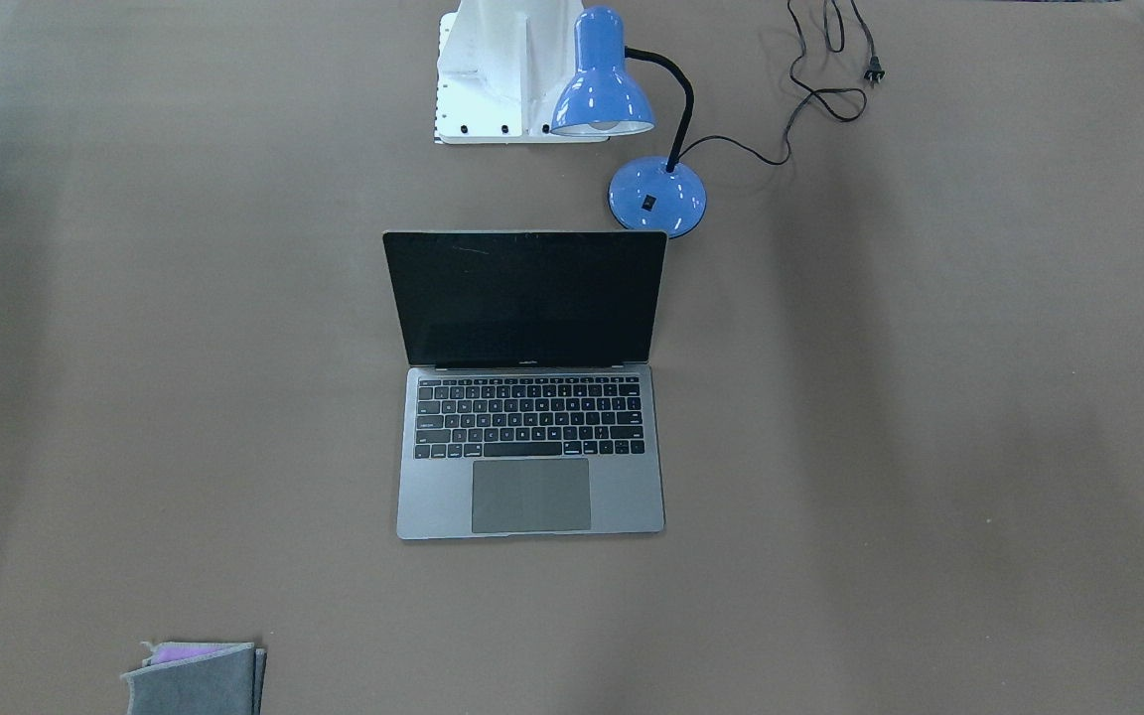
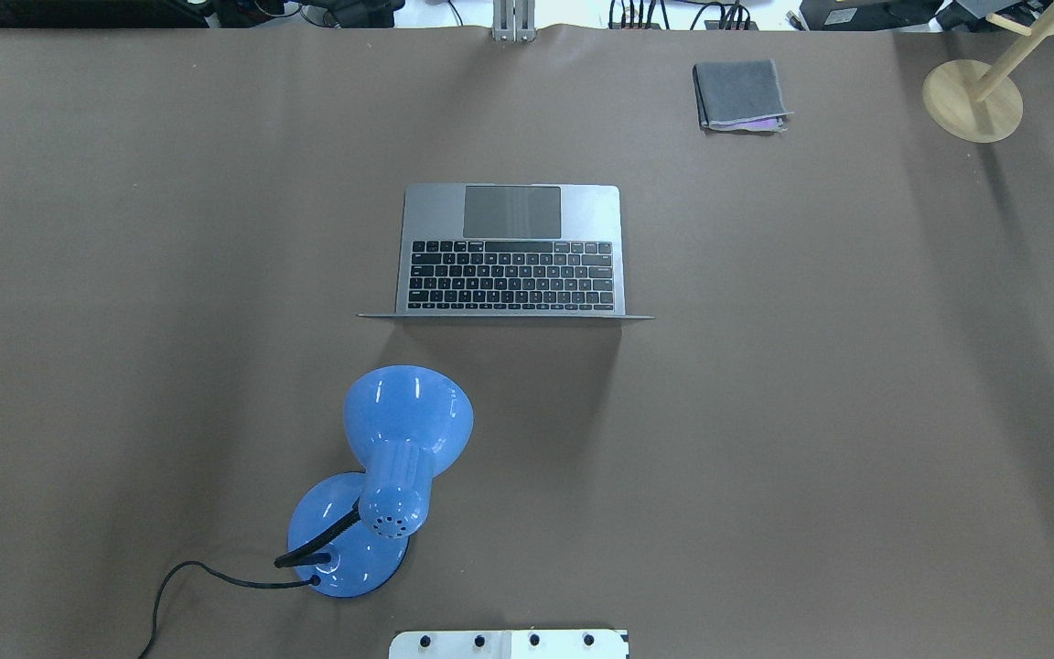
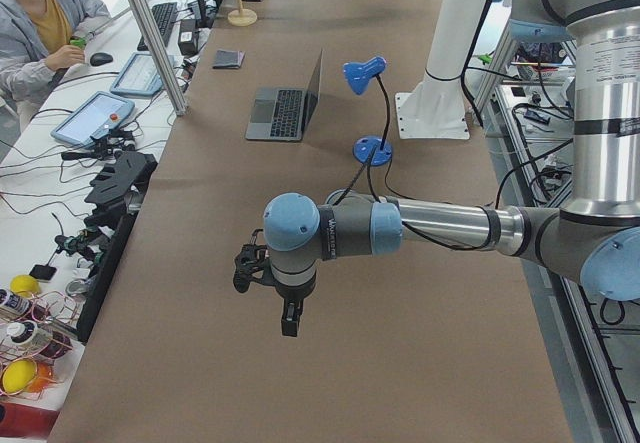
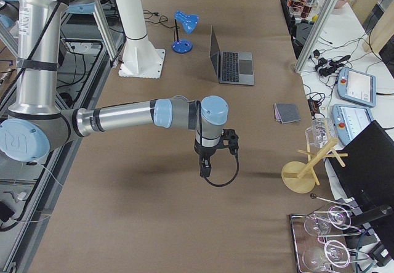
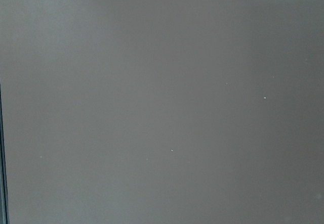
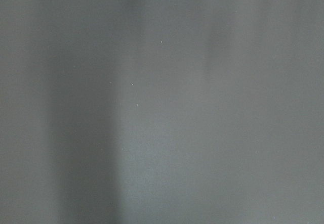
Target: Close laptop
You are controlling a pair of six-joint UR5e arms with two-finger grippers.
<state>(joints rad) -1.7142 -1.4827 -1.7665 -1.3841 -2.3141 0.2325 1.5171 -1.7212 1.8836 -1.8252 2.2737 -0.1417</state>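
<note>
On the table, the laptop stands open.

Soft, even overhead light leaves broad faint shadow bands on the counter, a soft-edged shadow behind the laptop, small glints on the lamp, and flat, featureless grey wrist views.

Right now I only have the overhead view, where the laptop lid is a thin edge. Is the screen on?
Observer: The laptop screen shows black in the front view.
Operator: I see no arms. Where are they?
Observer: The left claw hangs over bare table near the left end, far from the laptop.
Operator: And the right?
Observer: The right claw hangs likewise near the right end; open or shut, I cannot tell.
</note>
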